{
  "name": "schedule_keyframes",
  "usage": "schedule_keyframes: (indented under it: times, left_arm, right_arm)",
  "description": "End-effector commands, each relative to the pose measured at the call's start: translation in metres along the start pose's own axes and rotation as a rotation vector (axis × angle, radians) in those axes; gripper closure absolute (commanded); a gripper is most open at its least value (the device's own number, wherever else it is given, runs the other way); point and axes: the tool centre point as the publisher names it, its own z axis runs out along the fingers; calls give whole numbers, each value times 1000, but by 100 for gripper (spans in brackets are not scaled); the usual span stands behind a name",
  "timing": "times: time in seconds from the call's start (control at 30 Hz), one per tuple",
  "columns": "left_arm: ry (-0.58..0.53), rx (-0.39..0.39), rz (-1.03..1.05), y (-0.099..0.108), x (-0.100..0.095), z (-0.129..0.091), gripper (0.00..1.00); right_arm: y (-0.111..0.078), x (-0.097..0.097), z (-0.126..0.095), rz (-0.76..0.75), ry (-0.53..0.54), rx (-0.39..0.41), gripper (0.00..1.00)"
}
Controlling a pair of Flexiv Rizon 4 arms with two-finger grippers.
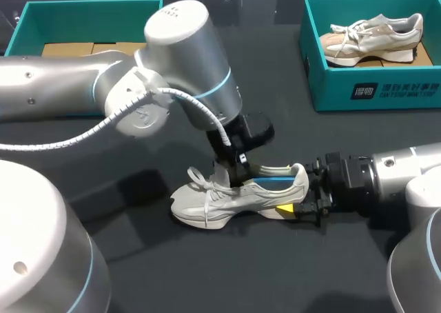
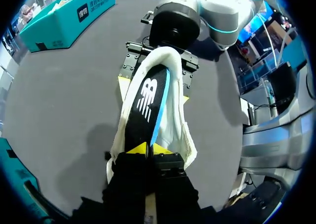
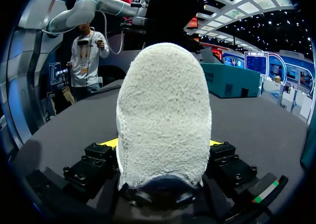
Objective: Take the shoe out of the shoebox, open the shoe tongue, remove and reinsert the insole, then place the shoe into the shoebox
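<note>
White shoe (image 1: 227,197) upright on its sole on the dark table (image 1: 138,258), just below frame centre, toe pointing left. Clamped at the heel from both sides by the right gripper (image 1: 302,201). Inside the opening, left gripper (image 2: 148,148) pressed together, pinching the black insole (image 2: 145,100). Upper right: teal shoebox (image 1: 372,92) holding another shoe (image 1: 372,37).
</note>
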Motion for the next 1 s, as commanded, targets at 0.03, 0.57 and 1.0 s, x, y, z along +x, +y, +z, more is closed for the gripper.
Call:
schedule_keyframes:
  times: [0.03,0.57,1.0]
  left_arm:
    - [33,87,-1,6,-2,-9,100]
    - [117,221,-32,12,-3,-27,100]
    - [100,266,-22,-9,7,-32,100]
  right_arm:
    - [-1,1,1,1,0,4,100]
    - [-1,1,1,1,0,4,100]
    - [-1,1,1,1,0,4,100]
